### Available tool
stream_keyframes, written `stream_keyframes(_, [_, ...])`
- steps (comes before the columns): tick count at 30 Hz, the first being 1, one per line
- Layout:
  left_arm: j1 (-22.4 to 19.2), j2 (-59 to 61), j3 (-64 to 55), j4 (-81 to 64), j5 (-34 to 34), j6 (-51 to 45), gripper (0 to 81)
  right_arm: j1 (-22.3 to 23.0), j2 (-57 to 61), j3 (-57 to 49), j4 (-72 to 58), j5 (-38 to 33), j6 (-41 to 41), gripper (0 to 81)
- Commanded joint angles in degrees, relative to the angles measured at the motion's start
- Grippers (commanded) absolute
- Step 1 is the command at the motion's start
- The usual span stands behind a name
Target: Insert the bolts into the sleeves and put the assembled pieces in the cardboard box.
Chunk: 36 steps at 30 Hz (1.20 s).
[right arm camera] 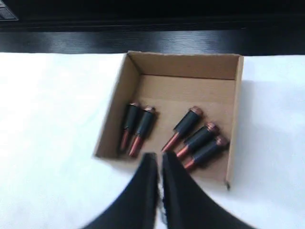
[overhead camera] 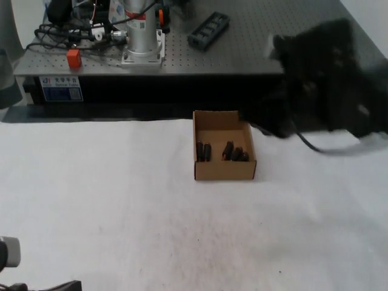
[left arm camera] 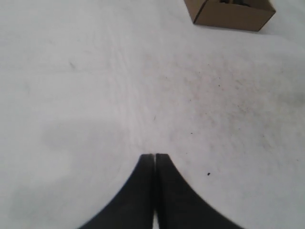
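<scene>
An open cardboard box point(overhead camera: 223, 171) stands on the white cloth near the middle of the bench. Inside the cardboard box point(right arm camera: 186, 67) lie several assembled pieces point(right arm camera: 196, 139), copper bolts in black sleeves, two point(right arm camera: 137, 125) on one side and three on the other. My right gripper point(right arm camera: 157, 159) hovers shut above the box's near wall, holding nothing. In the high view the right arm point(overhead camera: 321, 79) is a dark blurred mass at the box's right. My left gripper point(left arm camera: 155, 157) is shut over bare cloth, far from the box point(left arm camera: 231, 14).
A dark perforated bench point(overhead camera: 242, 48) with a metal post point(overhead camera: 142, 36), cables, an orange block point(overhead camera: 73, 57) and a black tray point(overhead camera: 208, 29) runs along the back. White cloth point(overhead camera: 121, 206) covers the whole front area.
</scene>
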Motion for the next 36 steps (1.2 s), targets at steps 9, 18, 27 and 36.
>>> stream_keyframes(9, [0.12, -2.58, 1.12, 0.66, -1.55, -0.76, 0.7, -0.11, -36.53, 30.99, -0.53, -4.53, -2.14, 0.2])
stream_keyframes(18, [0.12, -2.58, 1.12, 0.01, -1.60, -0.80, 0.7, -0.11, -53.17, 42.90, -0.09, -4.51, -2.14, 0.2])
stream_keyframes(27, [0.12, -2.58, 8.23, -6.57, -2.05, -0.23, 0.7, -0.11, -54.35, 47.02, 2.78, -3.79, -1.70, 0.2])
stream_keyframes(36, [0.12, -2.58, 16.18, -15.11, -1.16, -0.61, 0.7, -0.11, -54.35, 47.02, 2.90, -3.81, -1.70, 0.2])
